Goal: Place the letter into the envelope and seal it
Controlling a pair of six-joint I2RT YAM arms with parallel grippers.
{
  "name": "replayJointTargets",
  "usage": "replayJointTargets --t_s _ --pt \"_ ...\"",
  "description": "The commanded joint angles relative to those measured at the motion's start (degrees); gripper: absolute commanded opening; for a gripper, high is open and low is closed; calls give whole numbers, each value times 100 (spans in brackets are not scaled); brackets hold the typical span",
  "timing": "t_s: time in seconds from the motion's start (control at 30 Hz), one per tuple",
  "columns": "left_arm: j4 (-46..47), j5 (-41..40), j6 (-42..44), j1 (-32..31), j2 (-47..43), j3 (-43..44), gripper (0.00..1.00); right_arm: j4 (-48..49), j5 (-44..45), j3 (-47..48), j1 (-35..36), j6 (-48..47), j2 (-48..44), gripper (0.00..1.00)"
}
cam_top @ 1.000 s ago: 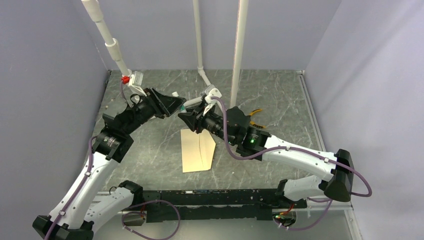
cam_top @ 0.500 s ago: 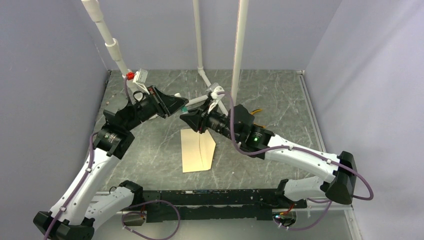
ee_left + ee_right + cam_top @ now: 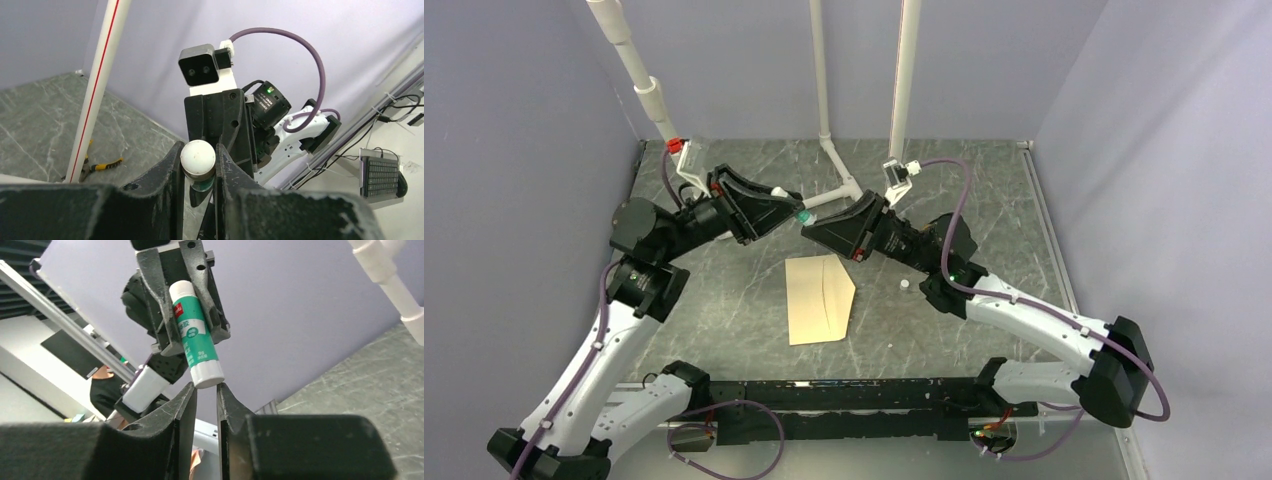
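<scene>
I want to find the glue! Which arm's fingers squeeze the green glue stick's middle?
The left arm's fingers clamp the glue stick around its green label; the right arm's fingers only come close to its white end.

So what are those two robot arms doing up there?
A glue stick is up in the air between them. The left gripper has its jaws clamped on the green body. The right gripper has its jaws just short of the white end, with nothing between them. The envelope lies flat on the table below, untouched. The letter is not in sight.
</scene>
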Motion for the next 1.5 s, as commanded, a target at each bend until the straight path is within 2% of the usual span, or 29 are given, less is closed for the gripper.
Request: replayJointTargets --t_s 0.0,0.07,0.13,0.3,0.43,0.6,0.83,1.03,1.13,1.2,1.3,1.37,1.47 --pt "-64 -59 171 46 -133 240 2 444 -236 248 -2 -438 -332 28" --pt "-215 -378 -17 46 -133 288 2 -329 -193 237 31 -1430 -551 55" --pt "-341 -554 -241 46 -106 314 2 -865 112 132 118 -2416 -764 68" --pt "-227 -409 -712 46 18 324 2 -1175 849 76 408 -4300 -957 71" --pt "-307 -374 -755 46 53 370 2 -1049 1425 333 708 -5383 -720 70" --pt "-417 -439 -682 46 4 366 2 -955 1959 602 1068 -6118 -330 64" --pt "-529 -339 -551 46 -33 367 2 -391 2248 417 1156 -6002 -367 49" --pt "-665 -292 -404 46 -109 397 2 -414 2152 340 1173 -5864 -438 50" --pt "-649 -252 -403 46 -123 392 2 -481 2152 359 1173 -5792 -445 39" --pt "-649 -232 -393 46 -132 400 2 -682 1956 513 1173 -5695 -401 21" --pt "-622 -124 -387 46 -125 441 2 -1116 1924 811 1164 -5166 -311 4" --pt "-522 -1 -337 46 -115 436 2 -1039 1817 825 1162 -4644 -326 0" --pt "-167 307 -222 46 -161 330 3 -616 1720 725 1149 -3500 -407 0"
